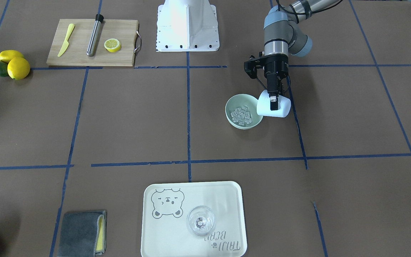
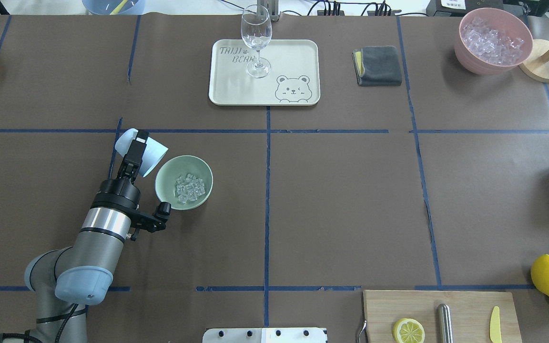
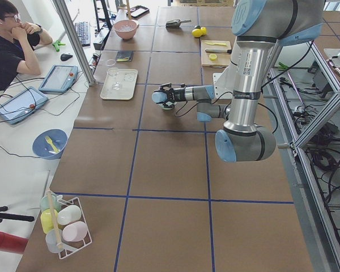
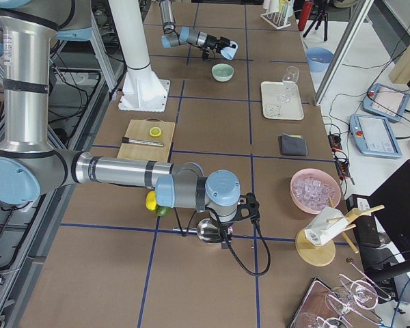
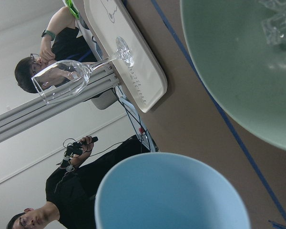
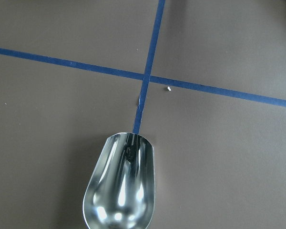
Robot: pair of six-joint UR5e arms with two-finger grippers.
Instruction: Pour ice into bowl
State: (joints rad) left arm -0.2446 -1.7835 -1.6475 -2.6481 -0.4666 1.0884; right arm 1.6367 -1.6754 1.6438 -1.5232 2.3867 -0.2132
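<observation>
Ice [image 2: 189,186], where's it sitting now? /kim

Clear cubes, heaped in the mint bowl [image 2: 166,177]. I see none loose on the table [image 2: 350,190]. Pour looks done to me /me

Cup? /kim

Light blue cup [image 2: 153,155] hangs tilted just beside the bowl's rim, mouth toward it. My left gripper [image 2: 136,143] is holding it around its outside. Left wrist view shows the inside bare /me

And if the ice has to move again? /kim

My guess: cubes are hard, light and slick, likely to skitter or bounce. I wouldn't pinch them one by one. Take the bowl by its rim on the side away from the cup and keep it level; the matte wall should give fair grip /me

Right side? /kim

Metal scoop [image 6: 119,191] shows at the bottom of the right wrist view, on or just over the table, can't tell which. Right gripper [image 4: 222,224] has its fingers hidden, so I can't tell if they're clamped. It's well apart from the bowl. Glass [image 2: 256,33] stands on the tray [image 2: 298,52] across the table /me
</observation>
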